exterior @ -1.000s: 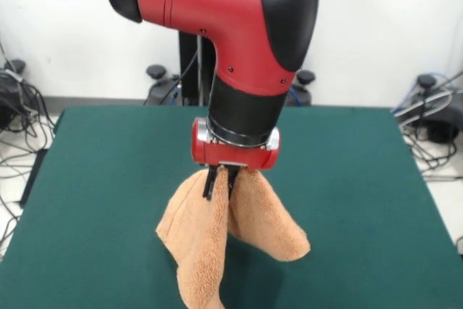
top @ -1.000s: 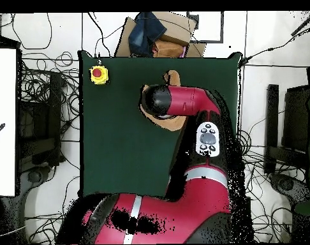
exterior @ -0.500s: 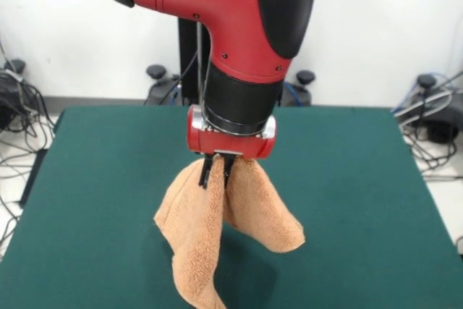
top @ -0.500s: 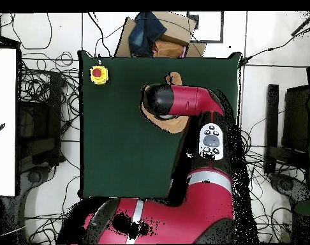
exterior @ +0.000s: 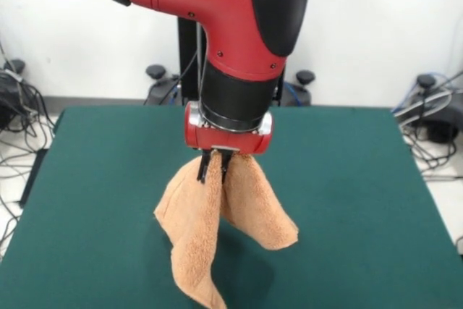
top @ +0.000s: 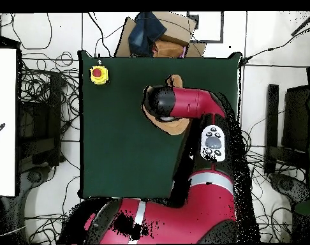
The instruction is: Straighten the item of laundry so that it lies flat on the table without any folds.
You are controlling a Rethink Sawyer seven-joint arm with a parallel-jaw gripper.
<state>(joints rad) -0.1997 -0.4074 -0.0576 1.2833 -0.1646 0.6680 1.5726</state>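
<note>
Front view shows my hand (exterior: 215, 166) clamped narrow on a bunched fold of the towel (exterior: 217, 233), the dark fingers (exterior: 205, 168) pinching the cloth just below the red wrist collar. From that pinch the peach-orange terry hangs in two drapes: a long one falling toward the picture's bottom edge, and a shorter, broader flap out to the picture's right. The flap's lower end hangs free above the green desk (exterior: 347, 179) near its front middle (I can't tell exactly whether the tip of the long drape hangs free too or rests there).

I judge this to be the lift-and-spread step, with the flattening itself not yet done; the towel is doubled over itself at the grip. The next move, as I see it, calls for carrying the held part sideways and low so the hanging lengths drag out flat, then letting go.

From overhead the arm covers most of the towel (top: 173, 125); only orange edges peek out round the wrist.
</note>
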